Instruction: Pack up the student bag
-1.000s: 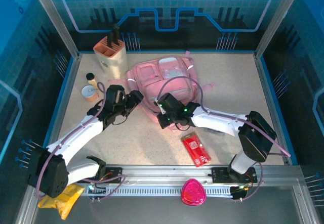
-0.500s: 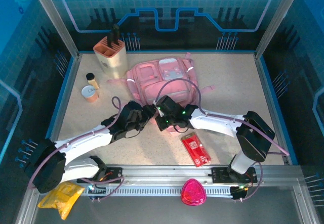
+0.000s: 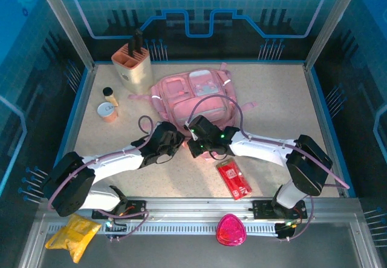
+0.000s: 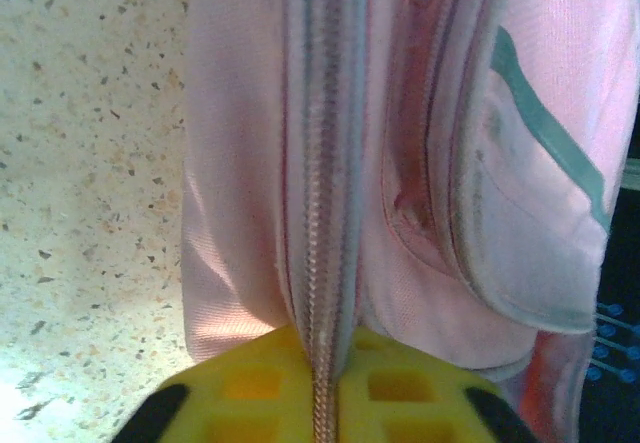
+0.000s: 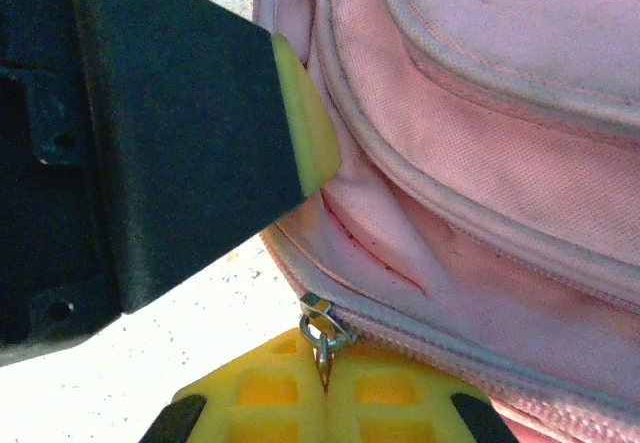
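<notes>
The pink student bag (image 3: 193, 92) lies flat at mid-table, its front pockets facing up. Both grippers meet at its near edge. My left gripper (image 3: 176, 138) is shut on the bag's zipper seam (image 4: 322, 163), which runs straight down between its yellow pads (image 4: 250, 383). My right gripper (image 3: 195, 142) is shut on the metal zipper pull (image 5: 322, 331), pinched between its yellow pads (image 5: 270, 388). In the right wrist view the left gripper's black finger (image 5: 180, 133) stands close beside the pull, against the pink fabric (image 5: 480, 183).
A beige holder (image 3: 133, 65) stands at the back left, with a small bottle (image 3: 109, 94) and a round tape roll (image 3: 108, 111) in front of it. A red packet (image 3: 234, 178) lies near the right arm. A pink pouch (image 3: 230, 230) and a yellow item (image 3: 75, 235) sit off the near edge.
My left arm swung right from the bag's left side to its near edge and shut on the zipper seam. The right gripper stayed shut on the pull.
</notes>
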Tool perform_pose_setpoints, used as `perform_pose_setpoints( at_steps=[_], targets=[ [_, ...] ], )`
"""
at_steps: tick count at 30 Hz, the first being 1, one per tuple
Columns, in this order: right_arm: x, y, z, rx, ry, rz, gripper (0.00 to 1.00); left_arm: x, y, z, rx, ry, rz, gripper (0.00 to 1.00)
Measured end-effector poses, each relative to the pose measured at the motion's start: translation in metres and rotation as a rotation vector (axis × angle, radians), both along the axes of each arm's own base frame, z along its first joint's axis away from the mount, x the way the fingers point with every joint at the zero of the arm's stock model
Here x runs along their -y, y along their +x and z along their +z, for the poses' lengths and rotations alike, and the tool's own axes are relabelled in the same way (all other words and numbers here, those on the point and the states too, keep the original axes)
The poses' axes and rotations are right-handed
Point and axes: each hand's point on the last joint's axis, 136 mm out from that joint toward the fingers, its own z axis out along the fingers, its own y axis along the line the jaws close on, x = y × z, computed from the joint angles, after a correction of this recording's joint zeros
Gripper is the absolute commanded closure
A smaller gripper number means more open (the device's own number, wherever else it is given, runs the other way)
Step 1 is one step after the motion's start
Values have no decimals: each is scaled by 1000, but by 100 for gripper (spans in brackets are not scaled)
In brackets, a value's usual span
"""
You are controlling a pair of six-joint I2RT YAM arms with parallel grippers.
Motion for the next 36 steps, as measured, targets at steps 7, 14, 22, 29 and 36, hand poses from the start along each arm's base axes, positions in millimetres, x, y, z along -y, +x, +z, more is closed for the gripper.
perform_pose_setpoints(
  at_steps=[7, 14, 22, 29, 36],
  targets=[
    [10, -1, 12, 36, -18, 7, 100, -15, 3, 9, -2, 57, 6, 100],
    [36, 3, 23, 39, -7, -25, 100, -69, 13, 23, 9, 119, 60, 100],
    [50, 3, 22, 3, -22, -23, 100, -97, 11, 19, -19, 180, 2, 100],
    [27, -9, 21, -9, -31, 40, 100, -111, 23, 23, -48, 264, -65, 75],
    [25, -11, 14, -37, -36, 24, 100, -113, 20, 33, 1, 260, -88, 48]
  ],
)
